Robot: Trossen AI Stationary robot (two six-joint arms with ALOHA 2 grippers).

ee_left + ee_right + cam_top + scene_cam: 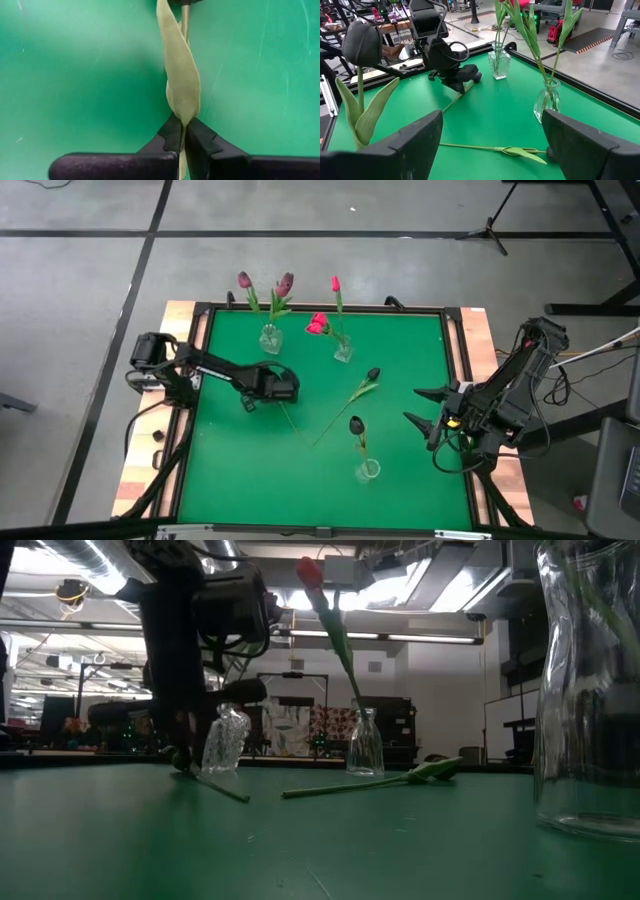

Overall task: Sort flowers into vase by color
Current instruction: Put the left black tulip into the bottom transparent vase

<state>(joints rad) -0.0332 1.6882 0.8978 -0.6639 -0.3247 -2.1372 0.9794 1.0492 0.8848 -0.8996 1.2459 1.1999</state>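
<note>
Green mat [230, 450]. Left gripper [249, 404] pinched shut on leaf base of loose flower [352, 393] lying mid-table. Purple pair [265, 285], pink pair [327, 305], one dark flower [357, 427] already in vases. Right gripper [424, 409] spread wide, empty, waiting at right edge.

The bench [400, 470] wears a matt green covering, smooth with faint pale scuffs, framed by black rails over bare pale wood [135, 470] at the edges. The three small clear glass vases [270, 338] [343, 352] [368, 471] look glossy, and the one near the left arm is ribbed or faceted. The long flower stem lying on the bench [181, 80] has a dull, waxy olive-green leaf. The left tool [182, 137] has matt black plastic-looking fingers, as does the right tool [490, 145]. The floor [80, 270] around looks like smooth grey concrete.
</note>
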